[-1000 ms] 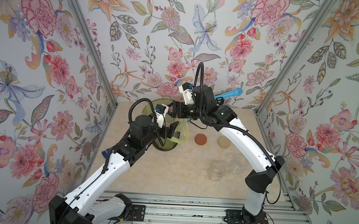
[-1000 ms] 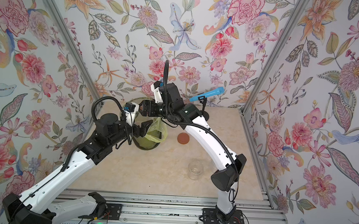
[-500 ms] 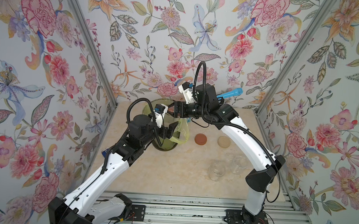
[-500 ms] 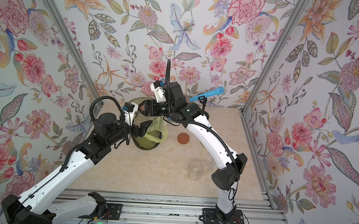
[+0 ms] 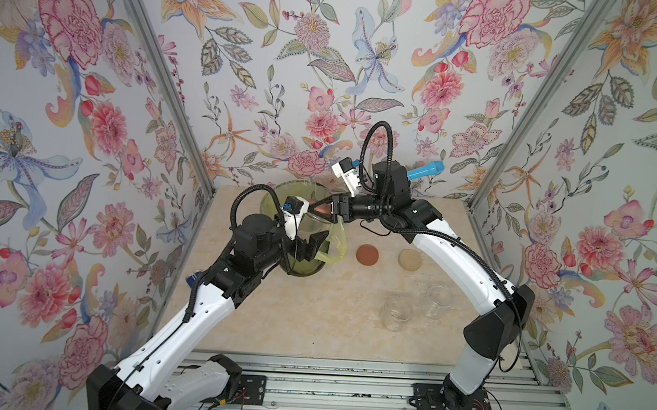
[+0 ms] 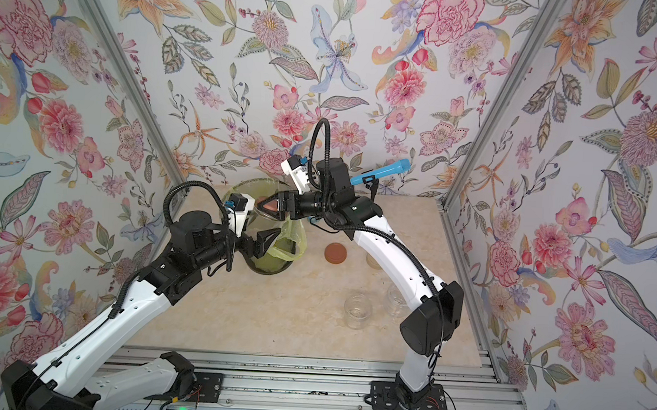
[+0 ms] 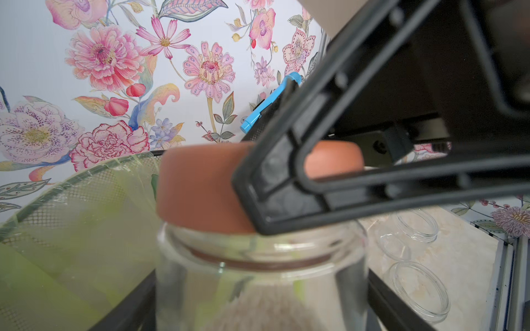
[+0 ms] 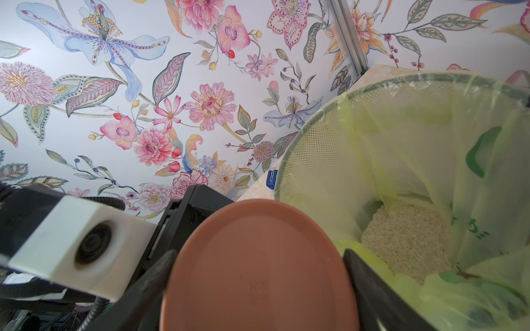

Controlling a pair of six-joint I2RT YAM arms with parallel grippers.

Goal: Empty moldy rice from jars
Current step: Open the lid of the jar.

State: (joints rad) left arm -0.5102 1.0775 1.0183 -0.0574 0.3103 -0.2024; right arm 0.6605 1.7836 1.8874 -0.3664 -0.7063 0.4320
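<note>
well, we are most of the way there. one empty jar (image 5: 395,313) and another empty jar (image 5: 437,300) stand open on the table (image 5: 312,328), close to each other. a red-brown lid (image 5: 367,254) and a beige lid (image 5: 410,259) lie side by side a bit farther back. a heap of moldy rice (image 8: 407,243) lies at the bottom of the bin (image 8: 309,160) with the yellow-green bag. so we think two of the three jars are done.

the third jar (image 7: 261,280) is what is left. it is up in the air at the bin's edge, and we see pale rice (image 7: 258,315) inside it. the left pincer (image 5: 315,242) is closed around its glass body, one finger on each side. the right pincer (image 5: 319,210) is closed on its red-brown cap (image 8: 259,266) and squeezes the cap's sides. the cap sits at the jar's mouth, and we cannot tell if it is loose yet. we think the cap must come off, then the rice gets tipped into the bin.
</note>
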